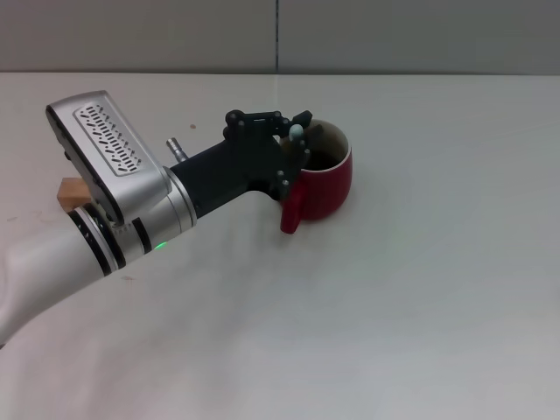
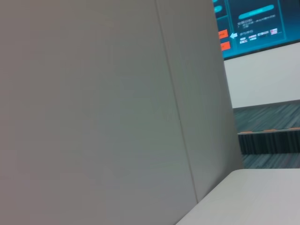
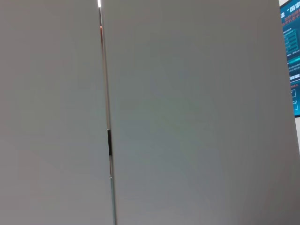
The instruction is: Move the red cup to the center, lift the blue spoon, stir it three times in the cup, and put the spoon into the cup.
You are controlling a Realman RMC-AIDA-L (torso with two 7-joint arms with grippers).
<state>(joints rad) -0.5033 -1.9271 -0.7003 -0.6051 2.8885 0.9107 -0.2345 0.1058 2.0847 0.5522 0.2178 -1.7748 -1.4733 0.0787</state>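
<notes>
One arm at work: left gripper [image 1: 296,143] over rim of red cup [image 1: 325,188], clamped on blue spoon [image 1: 297,133]. Cup near table [image 1: 420,297] middle, handle toward robot. Right gripper out of view.

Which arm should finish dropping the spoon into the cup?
Left. Its pincer is at the red cup's rim, shut on the blue spoon. The right arm is out of view.

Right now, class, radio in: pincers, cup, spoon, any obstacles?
Left pincer over the red cup, shut on the blue spoon. Right pincer out of view. Wooden block behind the left arm, clear of the cup.
</notes>
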